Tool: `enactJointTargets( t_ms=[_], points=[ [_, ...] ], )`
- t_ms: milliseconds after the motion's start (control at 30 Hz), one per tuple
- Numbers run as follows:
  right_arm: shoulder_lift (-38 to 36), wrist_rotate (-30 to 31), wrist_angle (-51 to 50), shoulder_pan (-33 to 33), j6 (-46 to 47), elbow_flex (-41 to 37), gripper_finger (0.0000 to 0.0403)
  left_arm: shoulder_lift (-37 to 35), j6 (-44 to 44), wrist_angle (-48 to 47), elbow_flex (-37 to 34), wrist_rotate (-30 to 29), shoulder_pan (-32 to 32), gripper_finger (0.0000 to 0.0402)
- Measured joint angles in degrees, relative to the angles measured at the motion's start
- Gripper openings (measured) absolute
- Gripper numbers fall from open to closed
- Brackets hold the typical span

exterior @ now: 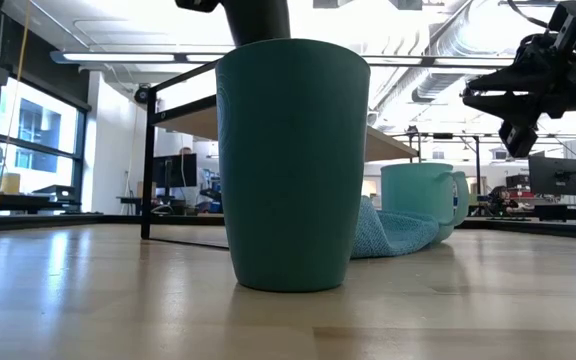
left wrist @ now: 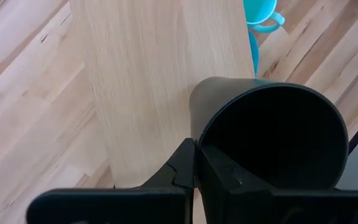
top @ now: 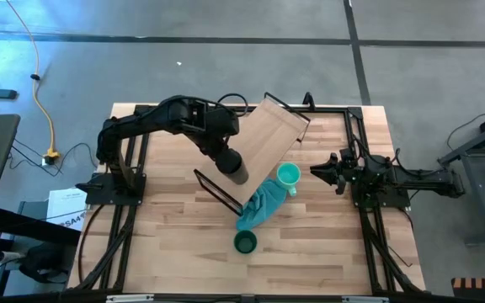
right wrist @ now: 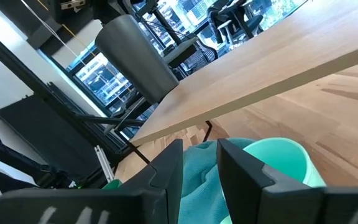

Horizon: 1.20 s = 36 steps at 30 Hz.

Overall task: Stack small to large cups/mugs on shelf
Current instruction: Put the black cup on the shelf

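Black cup (top: 236, 166) is pinched by my left gripper (left wrist: 194, 163) at the shelf (top: 269, 135) edge, not yet set down. Mint mug (top: 288, 176) and green cup (top: 245, 243) wait off the shelf; my right gripper (top: 320, 171), fingers slightly apart, idles beside it.

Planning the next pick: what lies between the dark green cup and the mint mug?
In the high view, the teal cloth lies between the dark green cup and the mint mug, bunched against the mug.

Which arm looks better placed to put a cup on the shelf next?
The left: its gripper already holds the black cup above the shelf, while the right gripper is empty.
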Motion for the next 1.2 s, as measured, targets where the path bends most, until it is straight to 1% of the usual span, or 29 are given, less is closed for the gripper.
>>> enactJointTargets(
  t_ms=[267, 500, 767, 900, 1067, 1200],
  points=[
    [0.0, -0.3, 0.0, 0.0, 0.2, 0.0, 0.0089, 0.0, 2.1, 0.0, 0.0, -0.1, 0.0, 0.0000],
    [0.0, -0.5, 0.0, 0.0, 0.1, 0.0, 0.0089, 0.0, 8.3, 0.0, 0.0, -1.0, 0.0, 0.0000],
    [0.0, -0.5, 0.0, 0.0, 0.2, 0.0, 0.0089, 0.0, 10.9, 0.0, 0.0, -1.2, 0.0, 0.0000],
    [0.0, -0.5, 0.0, 0.0, 0.2, 0.0, 0.0089, 0.0, 11.8, 0.0, 0.0, -2.4, 0.0, 0.0000],
    [0.0, -0.7, 0.0, 0.0, 0.3, 0.0, 0.0089, -1.3, 12.8, 0.0, 0.0, -2.7, 0.0, 0.0000],
    [0.0, -0.7, -0.1, 0.0, 0.2, 0.0, 0.0089, -3.7, 13.2, 0.1, -2.9, -3.0, 0.0, 0.0000]
  ],
)
